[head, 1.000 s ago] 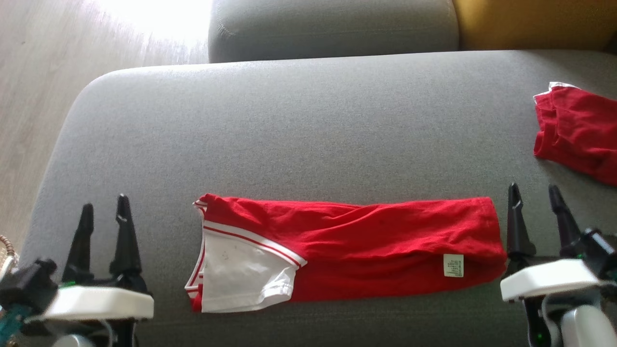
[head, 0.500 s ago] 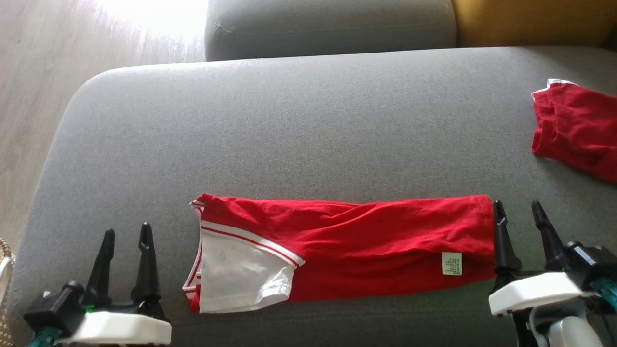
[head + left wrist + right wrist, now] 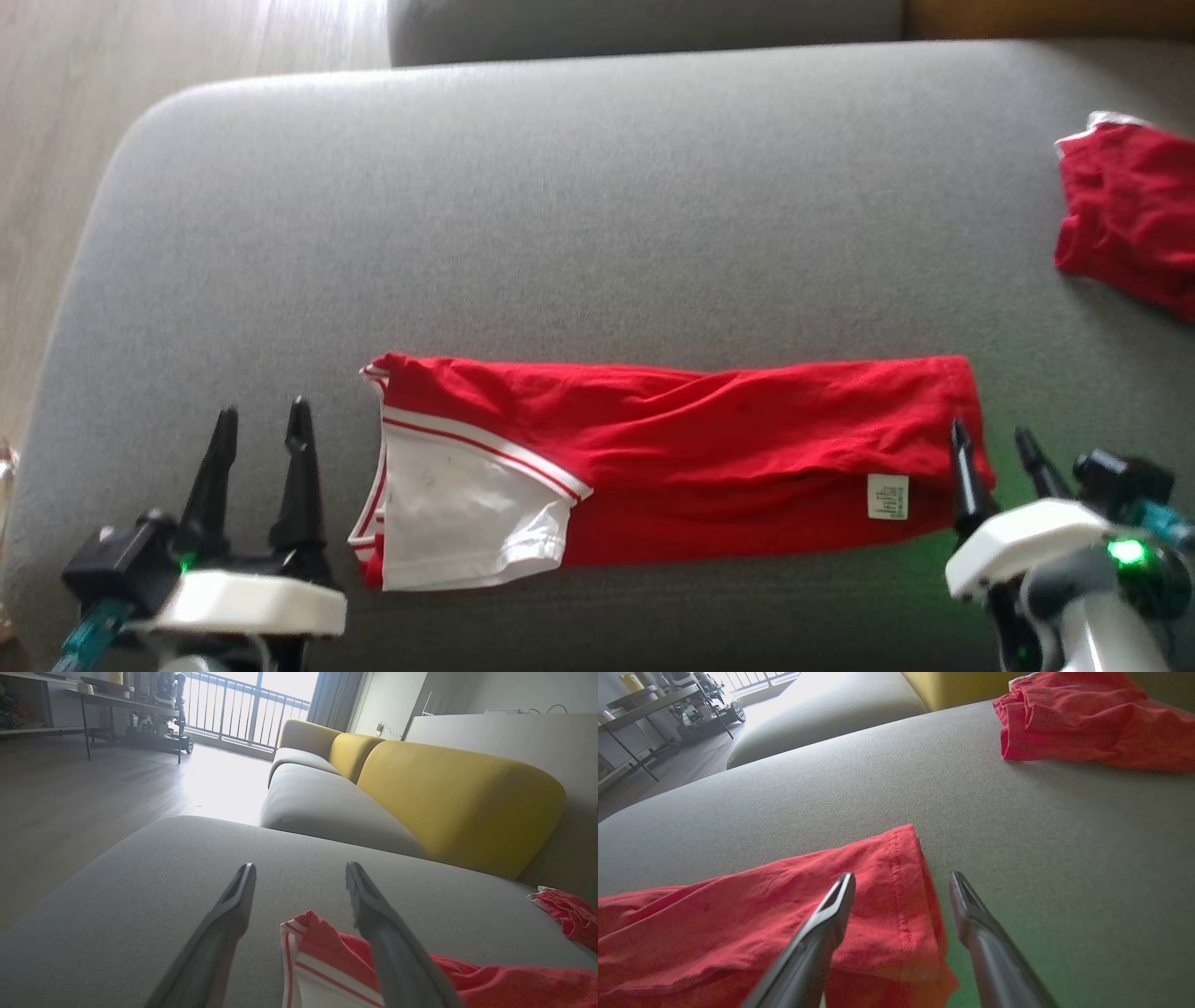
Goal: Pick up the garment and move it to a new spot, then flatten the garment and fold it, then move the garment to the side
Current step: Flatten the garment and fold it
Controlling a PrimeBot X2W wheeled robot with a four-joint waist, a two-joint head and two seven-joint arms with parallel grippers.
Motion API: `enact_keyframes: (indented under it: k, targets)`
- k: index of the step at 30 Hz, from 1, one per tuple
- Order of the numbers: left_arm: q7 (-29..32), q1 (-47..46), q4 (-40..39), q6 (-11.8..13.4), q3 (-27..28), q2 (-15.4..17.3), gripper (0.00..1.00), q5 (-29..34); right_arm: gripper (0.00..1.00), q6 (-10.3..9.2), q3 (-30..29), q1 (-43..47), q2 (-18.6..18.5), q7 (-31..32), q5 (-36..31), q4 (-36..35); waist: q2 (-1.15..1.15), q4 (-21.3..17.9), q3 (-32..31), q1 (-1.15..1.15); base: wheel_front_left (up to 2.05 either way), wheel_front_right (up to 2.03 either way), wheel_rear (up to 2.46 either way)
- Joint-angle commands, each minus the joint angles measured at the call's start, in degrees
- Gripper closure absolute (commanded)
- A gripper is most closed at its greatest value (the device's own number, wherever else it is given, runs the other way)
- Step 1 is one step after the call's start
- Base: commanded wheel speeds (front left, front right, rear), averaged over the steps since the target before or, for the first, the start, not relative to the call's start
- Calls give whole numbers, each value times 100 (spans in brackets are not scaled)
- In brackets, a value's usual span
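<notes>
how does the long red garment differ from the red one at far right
The long garment lies in a flat strip; the far garment is bunched up. The long garment shows a white striped panel and label; the far garment just a white edge. Both are red, on the grey cushion.

A crumpled red cloth (image 3: 1125, 215) lies on the grey sofa seat (image 3: 560, 205), yellow backrest (image 3: 458, 798) behind.

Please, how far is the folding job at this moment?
Done: the shirt lies on the grey cushion, folded into a long strip. In hand: both jaws stand open, the right ones over its hem end, the left ones beside its white end. Left: the cross fold, then moving it aside.
</notes>
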Motion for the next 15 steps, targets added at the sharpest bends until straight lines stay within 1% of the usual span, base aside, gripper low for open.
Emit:
enact_keyframes:
  k: [1, 5, 8, 9, 11, 15]
  targets:
    - [-44, -386, -191, -32, 91, -10, 0, 21, 0, -2, 26, -426, -44, 15, -5, -22, 0, 52, 186, 0, 0, 0, 0]
    - [-44, -530, -188, -33, -39, -11, 0, 20, 0, -2, -226, -759, -44, 54, -100, 383, 0, 111, 374, 0, 0, 0, 0]
    - [-44, -611, -173, -34, -98, -12, 0, 24, 0, -2, -309, -925, -44, 101, -113, 699, 0, 154, 448, 0, 0, 0, 0]
    - [-44, -611, -173, -34, -98, -12, 0, 24, 0, -2, -309, -925, -44, 101, -113, 699, 0, 154, 448, 0, 0, 0, 0]
    - [-45, -642, -149, -34, -96, -12, 0, 32, 0, -2, -302, -1007, -44, 110, -141, 946, 0, 172, 475, 0, 0, 0, 0]
    - [-45, -651, -118, -34, -67, -12, 0, 25, 0, -2, -200, -1084, -44, 125, -126, 1195, 0, 167, 470, 0, 0, 0, 0]
